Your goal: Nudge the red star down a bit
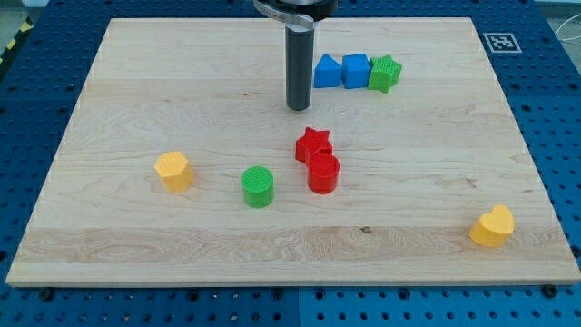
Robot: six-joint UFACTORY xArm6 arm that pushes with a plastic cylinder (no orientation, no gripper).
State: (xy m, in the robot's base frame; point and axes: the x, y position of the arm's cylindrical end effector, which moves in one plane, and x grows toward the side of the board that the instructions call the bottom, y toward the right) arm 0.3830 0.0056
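The red star lies near the middle of the wooden board. A red cylinder touches it just below and to the right. My tip stands above the star, slightly to its left, with a small gap between them. The rod comes down from the view's top edge.
A blue triangular block, a blue cube and a green star sit in a row right of the rod. A green cylinder and a yellow hexagon lie lower left. A yellow heart lies at lower right.
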